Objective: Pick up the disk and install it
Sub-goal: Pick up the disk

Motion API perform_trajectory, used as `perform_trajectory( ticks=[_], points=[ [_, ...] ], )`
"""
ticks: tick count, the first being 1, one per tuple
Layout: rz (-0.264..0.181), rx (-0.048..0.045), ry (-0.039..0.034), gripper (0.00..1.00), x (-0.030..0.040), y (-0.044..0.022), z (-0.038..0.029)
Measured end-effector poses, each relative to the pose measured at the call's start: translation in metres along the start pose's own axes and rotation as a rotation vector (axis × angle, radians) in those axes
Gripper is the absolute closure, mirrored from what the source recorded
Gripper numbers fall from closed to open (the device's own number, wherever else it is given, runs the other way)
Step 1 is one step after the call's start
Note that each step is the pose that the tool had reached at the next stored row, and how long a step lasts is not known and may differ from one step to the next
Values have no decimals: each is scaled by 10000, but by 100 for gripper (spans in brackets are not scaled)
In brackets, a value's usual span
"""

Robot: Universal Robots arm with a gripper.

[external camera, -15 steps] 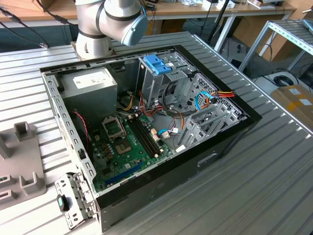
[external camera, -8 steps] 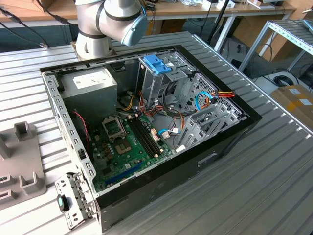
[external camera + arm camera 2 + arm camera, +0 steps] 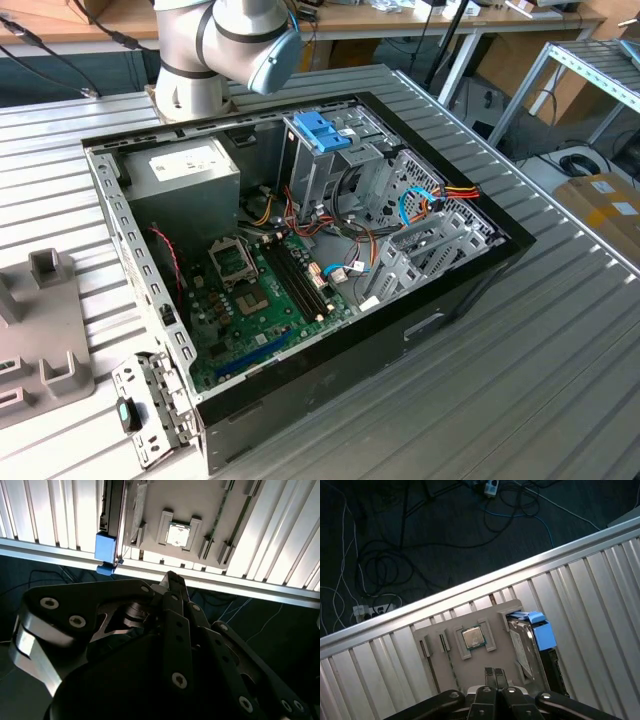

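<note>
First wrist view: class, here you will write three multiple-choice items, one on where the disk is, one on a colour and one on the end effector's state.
1. Where is the disk?
A. On edge at the side of the grey tray
B. Flat on top of that tray
C. On the dark floor

2. What colour is the disk's carrier frame?
A. Red
B. Blue
C. Yellow

3. How is the end effector?
A. Wide open
B. Shut on the disk
C. Shut, empty

Answers:
1 A: the disk stands upright along the tray's side, near the chip.
2 B: the plastic at the disk's end is blue.
3 C: its fingers meet with nothing between them.
</note>
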State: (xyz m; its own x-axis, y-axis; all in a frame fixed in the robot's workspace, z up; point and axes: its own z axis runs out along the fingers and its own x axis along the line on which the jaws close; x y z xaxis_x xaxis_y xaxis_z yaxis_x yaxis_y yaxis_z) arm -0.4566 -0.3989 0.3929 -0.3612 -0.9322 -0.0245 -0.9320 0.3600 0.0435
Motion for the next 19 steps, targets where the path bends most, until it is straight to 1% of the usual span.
perform_trajectory(
  ticks=[8, 10, 19],
  points=[
    [-296, -7, 13, 90, 0, 0, 0],
    [-449, -11, 19, 90, 0, 0, 0],
    [-813, -20, 35, 90, 0, 0, 0]
  ],
)
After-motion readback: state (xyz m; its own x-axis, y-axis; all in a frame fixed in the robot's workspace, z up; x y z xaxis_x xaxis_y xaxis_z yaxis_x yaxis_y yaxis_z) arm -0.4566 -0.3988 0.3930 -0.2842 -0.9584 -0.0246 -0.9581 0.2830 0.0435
